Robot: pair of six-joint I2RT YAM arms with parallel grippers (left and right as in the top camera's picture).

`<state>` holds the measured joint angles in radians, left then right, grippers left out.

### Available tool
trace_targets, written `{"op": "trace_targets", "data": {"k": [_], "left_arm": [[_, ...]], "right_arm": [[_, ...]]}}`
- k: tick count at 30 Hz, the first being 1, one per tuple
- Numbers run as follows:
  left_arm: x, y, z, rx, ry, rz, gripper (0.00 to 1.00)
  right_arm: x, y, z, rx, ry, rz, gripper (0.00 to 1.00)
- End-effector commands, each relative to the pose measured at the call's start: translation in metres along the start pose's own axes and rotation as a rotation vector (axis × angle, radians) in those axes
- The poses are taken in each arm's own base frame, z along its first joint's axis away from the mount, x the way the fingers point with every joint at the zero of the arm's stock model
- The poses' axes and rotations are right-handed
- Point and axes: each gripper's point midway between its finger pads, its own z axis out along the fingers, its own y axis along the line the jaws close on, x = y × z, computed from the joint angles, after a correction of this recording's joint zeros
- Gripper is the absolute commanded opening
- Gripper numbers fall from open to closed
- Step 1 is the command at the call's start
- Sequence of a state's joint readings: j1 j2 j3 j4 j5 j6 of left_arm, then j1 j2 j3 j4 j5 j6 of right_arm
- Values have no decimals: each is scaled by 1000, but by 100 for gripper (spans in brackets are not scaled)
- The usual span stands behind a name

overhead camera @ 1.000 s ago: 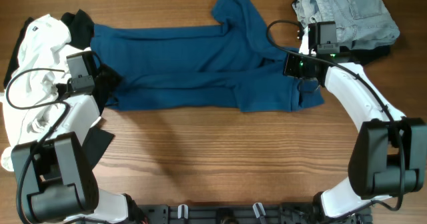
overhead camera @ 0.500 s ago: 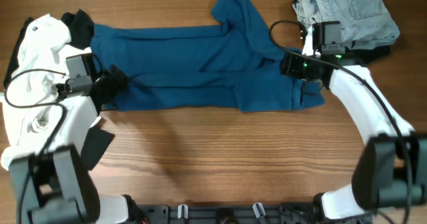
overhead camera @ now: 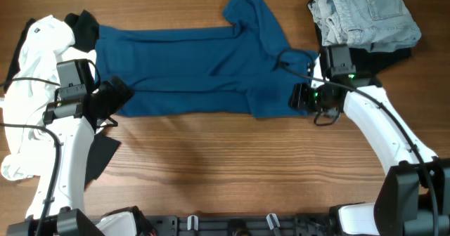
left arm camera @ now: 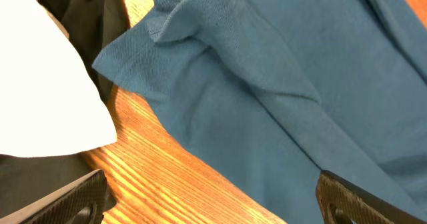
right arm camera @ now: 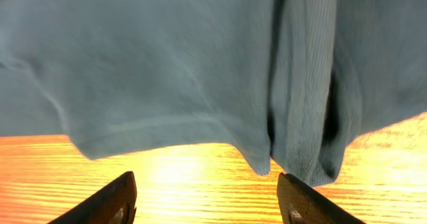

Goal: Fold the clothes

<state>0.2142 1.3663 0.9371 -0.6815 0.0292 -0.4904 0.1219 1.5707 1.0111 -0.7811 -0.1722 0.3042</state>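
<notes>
Lying folded lengthwise on the table (overhead camera: 232, 173) overhead, the teal shirt (overhead camera: 204, 67) stretches between your left gripper (overhead camera: 118, 97) and right gripper (overhead camera: 301, 97); the left wrist shows fingers (left arm camera: 73, 197) wide apart and empty, the right wrist fingertips (right arm camera: 107, 201) parted, empty, at the hem: next, likely grip one end to fold across.

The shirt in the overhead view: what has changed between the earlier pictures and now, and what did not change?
Both pincers opened and let go of the shirt. The left pincer backed a little toward the robot's side, and the right pincer moved to the shirt's near edge. The shirt stayed spread across the table. The jeans and the white cloth kept their places.
</notes>
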Motion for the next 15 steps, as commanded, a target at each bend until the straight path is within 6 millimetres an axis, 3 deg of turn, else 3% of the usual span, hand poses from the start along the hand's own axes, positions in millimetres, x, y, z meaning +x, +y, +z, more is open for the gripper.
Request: {"op": "trace_targets", "data": {"k": [1,15], "left_arm": [[-1,-4,1,13,4,19,100],[-3,-2,1,1,-8,19,100]], "right_arm": [[9,-9,13,33,11,71,66],[-4,-16,29,42,-93,84,48]]}}
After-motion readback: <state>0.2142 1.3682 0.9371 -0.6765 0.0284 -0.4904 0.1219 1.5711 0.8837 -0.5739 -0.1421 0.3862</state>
